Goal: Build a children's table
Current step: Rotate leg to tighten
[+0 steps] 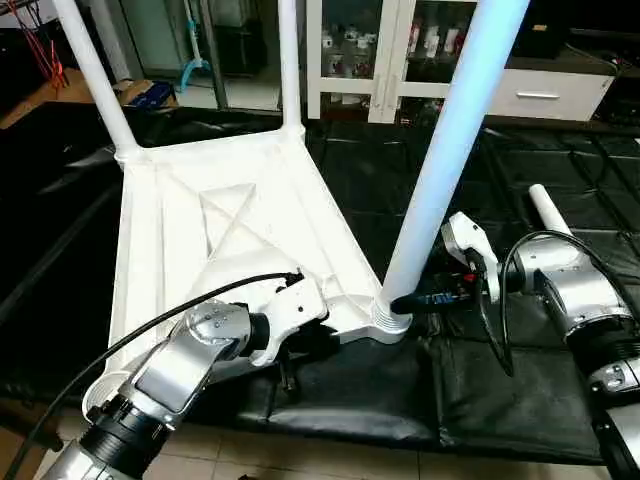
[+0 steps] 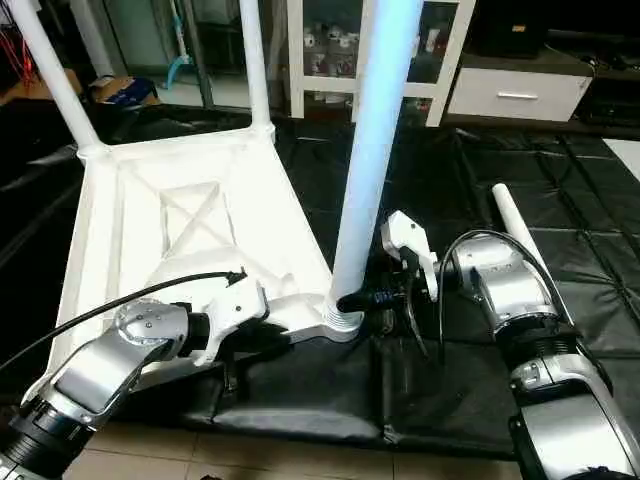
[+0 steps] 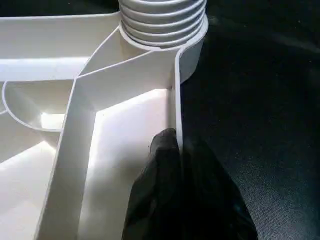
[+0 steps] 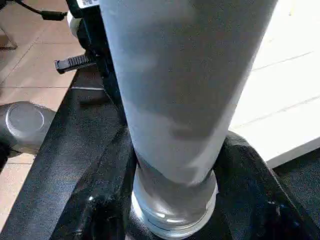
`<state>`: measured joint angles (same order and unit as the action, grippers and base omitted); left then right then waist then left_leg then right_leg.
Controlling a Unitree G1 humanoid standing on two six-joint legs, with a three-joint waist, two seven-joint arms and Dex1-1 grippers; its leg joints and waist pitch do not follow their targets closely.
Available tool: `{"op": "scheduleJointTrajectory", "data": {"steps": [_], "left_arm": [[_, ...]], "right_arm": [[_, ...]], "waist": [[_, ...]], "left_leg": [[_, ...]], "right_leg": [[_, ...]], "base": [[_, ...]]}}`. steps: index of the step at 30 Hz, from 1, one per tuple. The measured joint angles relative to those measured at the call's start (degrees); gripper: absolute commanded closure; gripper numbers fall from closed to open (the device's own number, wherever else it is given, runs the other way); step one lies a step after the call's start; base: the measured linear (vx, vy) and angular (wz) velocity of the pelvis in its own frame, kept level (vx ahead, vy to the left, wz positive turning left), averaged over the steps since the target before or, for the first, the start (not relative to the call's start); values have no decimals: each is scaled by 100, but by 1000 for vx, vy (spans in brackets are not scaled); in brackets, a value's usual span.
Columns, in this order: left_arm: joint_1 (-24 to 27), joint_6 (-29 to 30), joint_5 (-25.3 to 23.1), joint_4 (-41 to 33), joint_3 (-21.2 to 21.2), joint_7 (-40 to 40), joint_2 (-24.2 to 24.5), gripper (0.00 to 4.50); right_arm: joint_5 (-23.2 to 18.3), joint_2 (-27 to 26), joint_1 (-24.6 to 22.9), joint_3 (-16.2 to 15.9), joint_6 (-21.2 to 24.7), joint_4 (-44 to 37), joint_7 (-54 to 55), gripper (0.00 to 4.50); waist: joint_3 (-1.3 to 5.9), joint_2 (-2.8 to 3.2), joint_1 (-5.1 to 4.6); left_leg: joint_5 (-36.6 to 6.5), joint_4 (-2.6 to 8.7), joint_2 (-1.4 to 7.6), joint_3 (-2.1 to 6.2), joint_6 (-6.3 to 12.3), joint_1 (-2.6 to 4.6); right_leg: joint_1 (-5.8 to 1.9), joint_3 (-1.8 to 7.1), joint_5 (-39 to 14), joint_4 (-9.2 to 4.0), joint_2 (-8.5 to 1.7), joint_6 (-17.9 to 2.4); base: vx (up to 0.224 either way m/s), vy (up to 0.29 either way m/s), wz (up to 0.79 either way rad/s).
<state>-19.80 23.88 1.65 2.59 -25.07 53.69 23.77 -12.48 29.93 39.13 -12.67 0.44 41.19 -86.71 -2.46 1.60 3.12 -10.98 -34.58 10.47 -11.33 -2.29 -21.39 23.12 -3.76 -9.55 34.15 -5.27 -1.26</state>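
Observation:
The white tabletop (image 1: 190,230) lies upside down on the black mat, ribs facing up. Two white legs (image 1: 95,70) (image 1: 289,60) stand in its far corner sockets. A third leg (image 1: 450,150) stands upright in the near right socket (image 1: 392,320). My right gripper (image 1: 405,300) reaches in from the right, and its black fingers (image 4: 112,190) press on both sides of that leg just above the ribbed collar. My left gripper (image 3: 180,150) is shut on the tabletop's near rim (image 3: 175,100), a short way from the same corner. One more leg (image 1: 548,208) lies loose on the mat at the right.
The black mat (image 1: 350,400) ends near my body, with tiled floor (image 1: 330,460) in front of it. A white glass-door cabinet (image 1: 360,50) and a drawer unit (image 1: 540,95) stand behind the work. A wooden desk (image 1: 40,95) is at the far left.

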Motion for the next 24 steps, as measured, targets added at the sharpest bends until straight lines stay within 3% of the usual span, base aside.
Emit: {"op": "scheduleJointTrajectory", "data": {"steps": [10, 13, 19, 24], "left_arm": [[15, 0, -6, -3, 42, -21, -16, 450], [6, 99, -40, 102, 157, -273, -181, 450], [-202, 342, -198, 542, 323, -975, -644, 450], [-523, 518, -366, 1101, 498, -1642, -1110, 450]], "right_arm": [[-82, -138, -167, 219, 35, -3, 154, 259], [-135, -341, -390, 474, 2, -20, 661, 259], [-90, -940, -638, 831, -222, 53, 2331, 261], [201, -1632, -659, 998, -495, 202, 4094, 261]], "waist": [[1, -6, -14], [9, -20, -51], [20, -6, -249], [23, 1, -441]], "left_leg": [[1, -1, 2, -1, 1, 2], [1, -1, 2, -1, 0, 15], [0, 0, -5, 2, -1, 41], [0, 2, -10, 35, -2, 37]], "right_leg": [[0, -1, 1, 5, 0, 0], [-10, 0, 1, 9, 0, 0], [-22, 3, -22, -6, -2, 38], [-16, -30, -25, -62, -3, 42]], "base": [[0, 0, 0], [0, 0, 0], [0, 0, 0], [0, 0, 0]]}}
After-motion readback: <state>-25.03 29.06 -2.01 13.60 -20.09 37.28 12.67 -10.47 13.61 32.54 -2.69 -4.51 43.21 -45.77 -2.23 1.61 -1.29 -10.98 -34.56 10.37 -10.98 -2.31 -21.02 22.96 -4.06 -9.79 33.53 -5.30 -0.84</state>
